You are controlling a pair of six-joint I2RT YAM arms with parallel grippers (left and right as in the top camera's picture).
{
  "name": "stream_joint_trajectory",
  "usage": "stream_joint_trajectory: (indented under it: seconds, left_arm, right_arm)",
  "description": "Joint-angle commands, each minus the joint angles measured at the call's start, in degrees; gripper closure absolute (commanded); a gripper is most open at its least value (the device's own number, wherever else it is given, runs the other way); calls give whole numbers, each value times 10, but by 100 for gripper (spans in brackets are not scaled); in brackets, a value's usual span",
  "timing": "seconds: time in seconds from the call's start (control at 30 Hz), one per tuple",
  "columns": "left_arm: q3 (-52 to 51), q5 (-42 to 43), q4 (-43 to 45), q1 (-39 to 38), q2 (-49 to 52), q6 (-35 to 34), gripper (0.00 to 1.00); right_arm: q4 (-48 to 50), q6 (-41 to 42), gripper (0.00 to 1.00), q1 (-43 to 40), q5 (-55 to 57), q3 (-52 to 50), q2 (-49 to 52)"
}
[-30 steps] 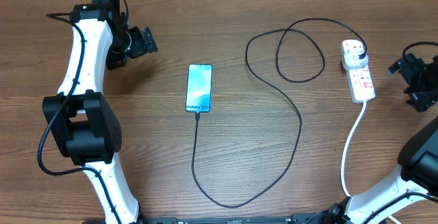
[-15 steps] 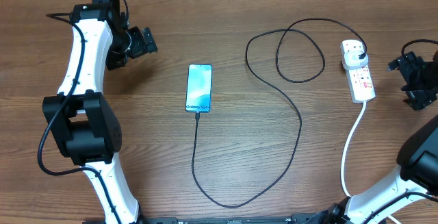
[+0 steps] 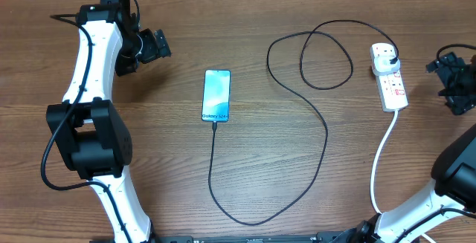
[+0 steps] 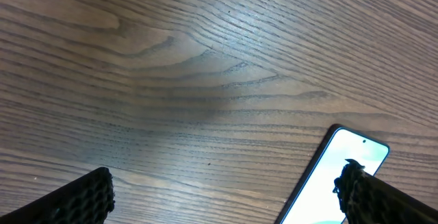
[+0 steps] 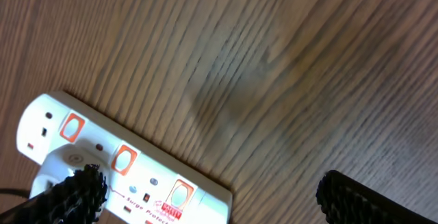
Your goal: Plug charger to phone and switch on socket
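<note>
Two claws stand open, and only one matters for what looks to be left. The right gripper [image 3: 452,88] hangs with its fingers [image 5: 72,193] spread wide and nothing between them, just off the outer side of the socket [image 3: 392,81]. That strip lies on the table [image 3: 178,169] to the claw's left, toward the middle, near but not touching; its long axis runs away from the robot with a slight slant. In the right wrist view its red switches [image 5: 122,159] sit in a row along its face; whether any is pressed I cannot tell. Farther over, the charger [image 3: 326,135] loops from its plug [image 3: 386,65] near the strip's far end across to the phone [image 3: 216,94], whose near short edge it appears to enter. Farthest, the left gripper [image 3: 155,45], likewise spread and empty, hovers well beyond the phone's far left corner. The right arm is much the nearer to the switches, so I judge the press falls to it
</note>
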Motion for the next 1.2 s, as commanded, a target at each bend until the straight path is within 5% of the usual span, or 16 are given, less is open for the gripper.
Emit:
stream_joint_trajectory:
  seconds: [0.0, 1.17]
  left_arm:
    - [5, 4, 0, 0, -4, 0, 0]
    - [4, 4, 0, 0, -4, 0, 0]
  right_arm:
    - [18, -31, 0, 2, 9, -20, -7]
    - [89, -83, 0, 5, -28, -49, 58]
